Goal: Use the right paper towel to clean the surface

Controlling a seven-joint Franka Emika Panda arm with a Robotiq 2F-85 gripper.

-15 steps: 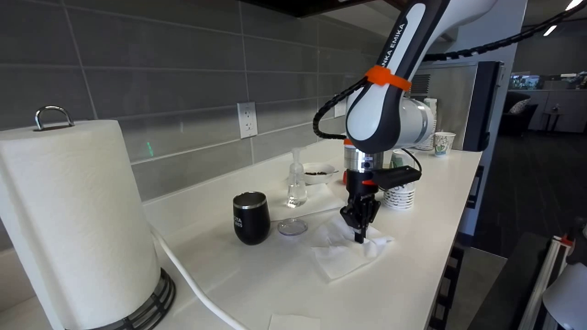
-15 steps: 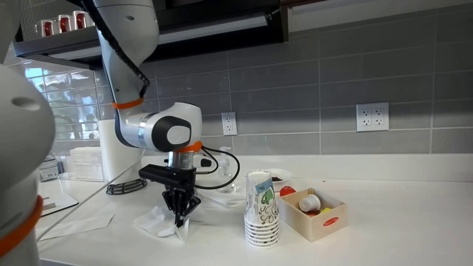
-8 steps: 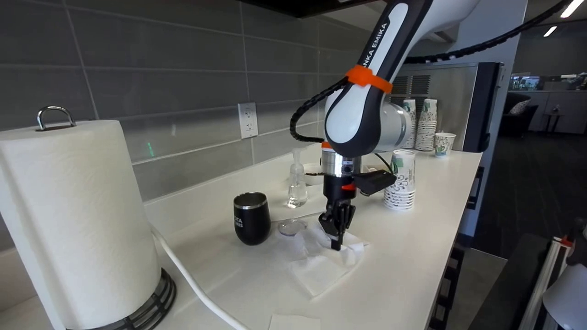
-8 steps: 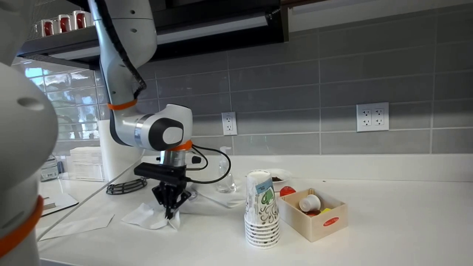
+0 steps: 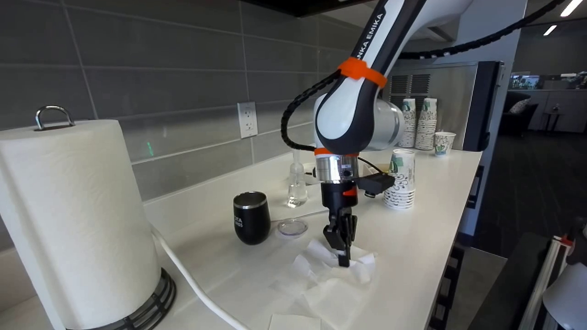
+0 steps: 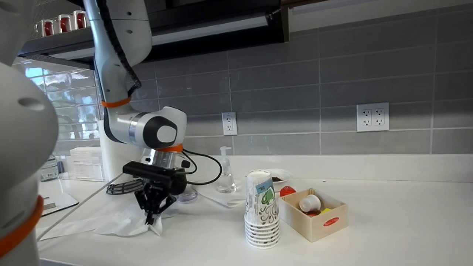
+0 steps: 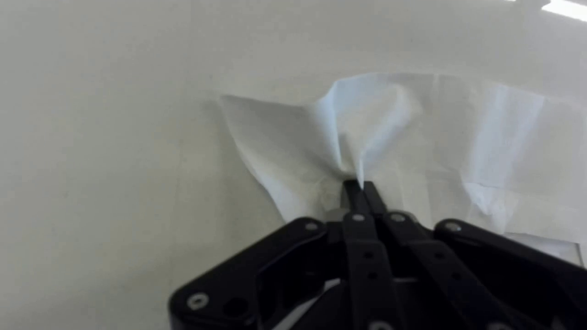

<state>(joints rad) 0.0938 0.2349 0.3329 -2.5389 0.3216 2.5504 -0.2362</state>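
Note:
A thin white paper towel (image 7: 284,137) is pinched at one fold between the tips of my gripper (image 7: 362,187). The jaws stand together on that fold, and the rest of the paper spreads out crumpled. In both exterior views the gripper (image 5: 344,262) points down at the off-white countertop surface (image 5: 403,256), with the towel (image 6: 123,224) lying on it around the fingertips. Toward the bottom of an exterior view, the towel's flat part reaches a loose white sheet (image 5: 294,322); whether it overlaps that sheet is hard to tell.
A black tumbler (image 5: 251,220) and a see-through lid (image 5: 292,227) stand close to the gripper. Behind are a soap bottle (image 5: 297,185) and stacked paper cups (image 5: 400,181). A towel roll (image 5: 78,220), a white cable (image 5: 195,284) and a wooden box (image 6: 314,218) also occupy the counter.
My gripper has dragged the towel away from the cup stack, toward the loose sheet and the towel roll's end of the counter. The jaws have stayed shut on it.

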